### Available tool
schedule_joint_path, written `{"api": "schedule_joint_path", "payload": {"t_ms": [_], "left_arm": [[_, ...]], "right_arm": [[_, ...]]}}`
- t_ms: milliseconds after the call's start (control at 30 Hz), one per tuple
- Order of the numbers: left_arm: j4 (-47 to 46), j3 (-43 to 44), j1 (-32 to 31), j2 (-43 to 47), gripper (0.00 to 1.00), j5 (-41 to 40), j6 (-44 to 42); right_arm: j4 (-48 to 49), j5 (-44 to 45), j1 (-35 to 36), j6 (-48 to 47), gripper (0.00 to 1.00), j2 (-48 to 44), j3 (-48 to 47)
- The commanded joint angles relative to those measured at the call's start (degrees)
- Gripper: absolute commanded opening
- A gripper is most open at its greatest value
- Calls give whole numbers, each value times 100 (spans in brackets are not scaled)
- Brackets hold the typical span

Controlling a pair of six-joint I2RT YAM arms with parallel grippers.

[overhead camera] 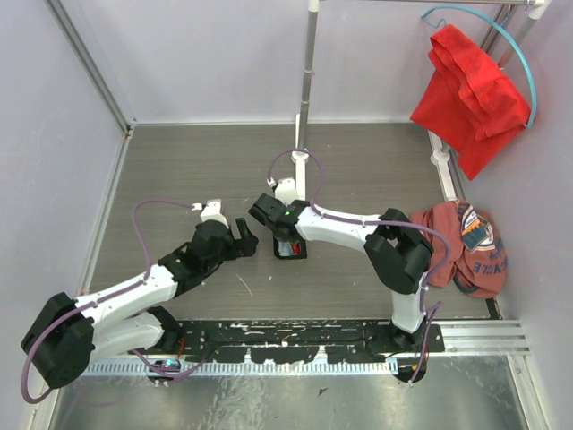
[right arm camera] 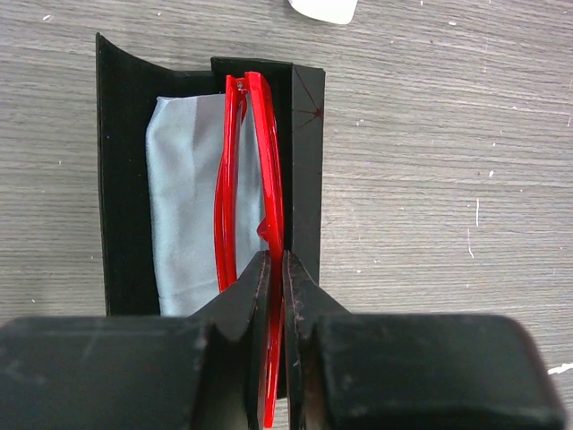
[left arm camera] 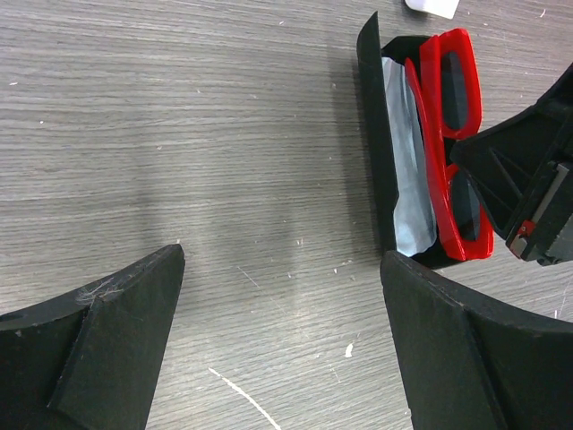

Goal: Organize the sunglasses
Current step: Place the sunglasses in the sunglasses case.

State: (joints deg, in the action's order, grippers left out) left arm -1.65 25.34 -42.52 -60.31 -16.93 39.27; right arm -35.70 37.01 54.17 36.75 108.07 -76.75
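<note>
From above, the left claw (overhead camera: 251, 240) hovers over the grey wood-grain table (overhead camera: 179, 170), just left of a black case (overhead camera: 293, 252). The right claw (overhead camera: 285, 235) points down into that case. A speck of red there is probably the sunglasses (overhead camera: 286, 246), though this view is too small to be sure. A red garment (overhead camera: 470, 90) hangs at the back right, and another reddish garment (overhead camera: 466, 246) lies by the right arm.

In the left wrist view, the left claw is spread wide, with bare table between its fingers (left arm camera: 116, 345) and nothing touching them. The open case lies ahead to the right. A pale blue cloth (left arm camera: 407, 170) lies inside it, and the red-framed sunglasses stand on edge along the case's right side, their dark lenses facing right. The right claw meets the frame at its middle, by the bridge.

In the right wrist view, the right claw is pressed together, pinching the thin red frame of the folded sunglasses. They sit on edge inside the case between the cloth and the case's right wall. A white object (right arm camera: 324, 9) is cut off by the top edge.
</note>
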Motion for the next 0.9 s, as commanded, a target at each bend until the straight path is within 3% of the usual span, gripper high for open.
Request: {"api": "schedule_joint_path", "payload": {"t_ms": [0, 867], "left_arm": [[-107, -70, 27, 123, 98, -3, -15], [-125, -93, 34, 124, 98, 1, -7]], "right_arm": [[-32, 148, -37, 3, 1, 26, -272], [-381, 373, -82, 122, 1, 261, -508]]}}
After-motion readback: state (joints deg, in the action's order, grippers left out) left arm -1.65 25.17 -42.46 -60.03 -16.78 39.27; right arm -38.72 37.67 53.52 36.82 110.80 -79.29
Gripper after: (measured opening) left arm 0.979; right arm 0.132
